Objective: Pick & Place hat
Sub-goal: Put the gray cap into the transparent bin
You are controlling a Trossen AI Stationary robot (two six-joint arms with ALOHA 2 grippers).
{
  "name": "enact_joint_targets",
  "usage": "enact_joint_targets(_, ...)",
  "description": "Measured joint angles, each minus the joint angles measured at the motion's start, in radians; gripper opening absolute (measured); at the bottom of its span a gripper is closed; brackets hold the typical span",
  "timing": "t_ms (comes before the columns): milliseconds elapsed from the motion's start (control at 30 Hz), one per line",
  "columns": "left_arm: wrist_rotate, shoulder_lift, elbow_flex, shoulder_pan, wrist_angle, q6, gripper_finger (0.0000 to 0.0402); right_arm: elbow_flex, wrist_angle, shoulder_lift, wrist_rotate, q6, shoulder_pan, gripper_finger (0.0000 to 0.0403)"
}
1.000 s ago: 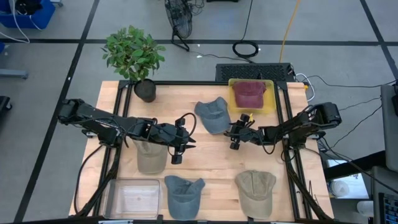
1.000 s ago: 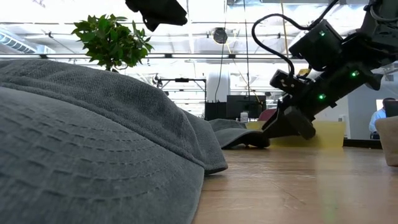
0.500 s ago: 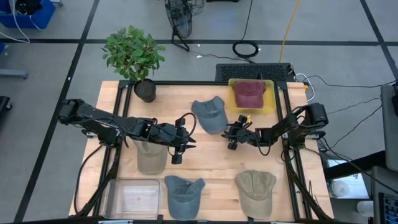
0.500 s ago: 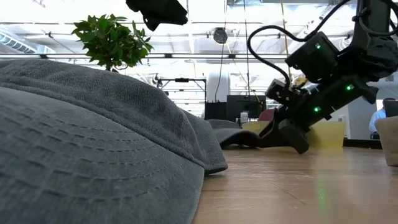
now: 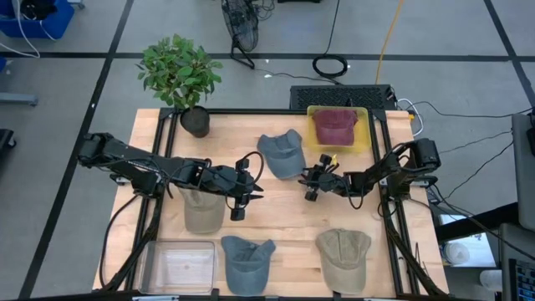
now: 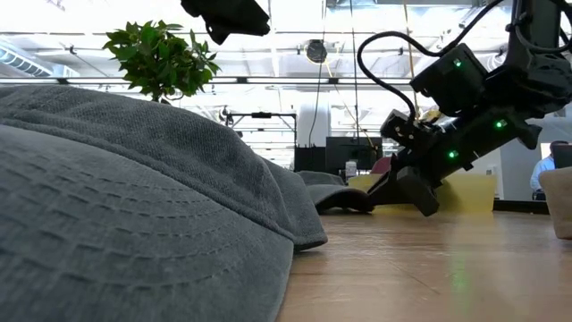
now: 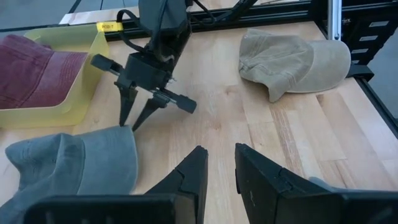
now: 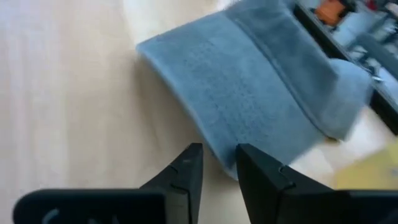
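Right jaws: nearly closed, a thin gap left, pinched on the brim edge of the grey-blue hat (image 5: 282, 155)
Right jaws place: low over the table (image 5: 276, 213), centre-right, tips pointing toward the robot's left
Hat vs jaws: brim corner sits between the two fingertips (image 8: 186, 171); the crown lies beyond the tips, away from the arm
Hat place: flat on the table at back centre, just beside the yellow bin (image 5: 311, 144), not in it
Hat, other views: brim tip at the tips in the left wrist view (image 7: 74, 162); low dark mound at the tips in the low view (image 6: 335, 195)
Left jaws: narrowly parted, holding nothing
Left jaws place: above the table, centre-left, aimed at the right arm, well apart from the grey-blue hat
Yellow bin: holds a red hat (image 5: 335, 125)
Other hats: tan hat (image 5: 203, 216) under the left arm; blue hat (image 5: 247, 255) and second tan hat (image 5: 344, 257) at the front edge
Clear bin (image 5: 180, 266): front left corner
Plant (image 5: 180, 71): back left corner
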Motion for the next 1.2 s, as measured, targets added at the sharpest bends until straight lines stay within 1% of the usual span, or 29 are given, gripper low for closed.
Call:
enact_joint_targets(67, 0.000, 0.000, 0.000, 0.000, 0.000, 0.000, 0.0088, 0.000, 0.002, 0.000, -0.013, -0.003, 0.001, 0.0085)
enact_joint_targets(433, -0.001, 0.000, 0.000, 0.001, 0.000, 0.002, 0.0088, 0.011, 0.022, 0.000, 0.002, 0.000, 0.001, 0.0117)
enact_joint_targets(767, -0.001, 0.000, 0.000, 0.001, 0.001, 0.002, 0.0088, 0.016, 0.021, 0.000, -0.008, -0.002, 0.009, 0.0186)
enact_joint_targets(867, -0.001, 0.000, 0.000, 0.001, 0.001, 0.002, 0.0088, 0.016, 0.021, 0.000, -0.008, -0.002, 0.009, 0.0200)
enact_joint_targets(967, -0.001, 0.000, 0.000, 0.001, 0.001, 0.002, 0.0088, 0.027, 0.021, 0.024, -0.005, 0.000, 0.009, 0.0205)
enact_joint_targets(1100, -0.001, 0.000, 0.000, 0.001, 0.001, 0.001, 0.0088, 0.076, 0.028, 0.093, 0.006, -0.027, 0.026, 0.0204)
enact_joint_targets(1200, -0.001, 0.000, 0.000, 0.001, 0.001, 0.001, 0.0088, 0.116, 0.033, 0.130, 0.084, -0.063, 0.049, 0.0202)
